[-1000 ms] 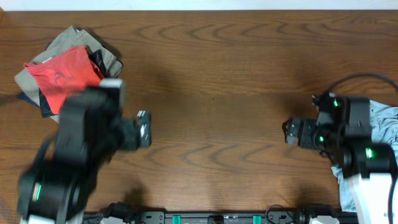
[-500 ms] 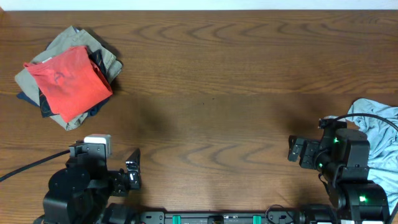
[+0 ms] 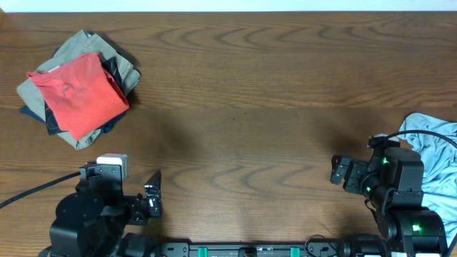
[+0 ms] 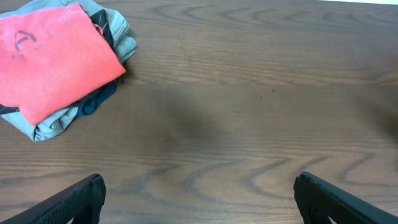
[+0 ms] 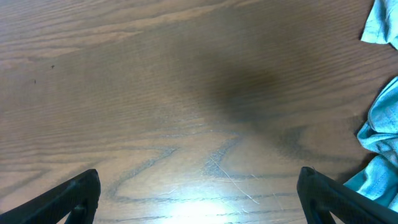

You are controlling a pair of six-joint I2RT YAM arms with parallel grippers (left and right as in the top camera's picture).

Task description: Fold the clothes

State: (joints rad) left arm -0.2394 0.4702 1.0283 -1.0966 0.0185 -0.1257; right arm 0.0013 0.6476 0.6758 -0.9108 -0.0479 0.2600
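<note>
Left gripper (image 3: 153, 195): at the near left edge of the table (image 3: 250, 71), over bare wood; its fingers (image 4: 74, 202) are spread wide and hold nothing.
Right gripper (image 3: 335, 171): at the near right, also over bare wood; its fingers (image 5: 336, 199) are spread wide and hold nothing.
Light blue cloth (image 3: 432, 143): crumpled at the table's right edge, just beside the right arm and partly hidden under it; apart from the right fingers.
Coral-red T-shirt (image 3: 80, 94): at the far left of the table, folded into a compact flat shape with a faint dark mark on its upper face; it is the top layer of a small stack, well apart from both grippers.
Khaki garment (image 3: 82, 46): under the T-shirt, showing beyond its far and left edges.
Dark garment (image 3: 51, 121): between the T-shirt and the khaki layer, showing along the near edge of the stack.
</note>
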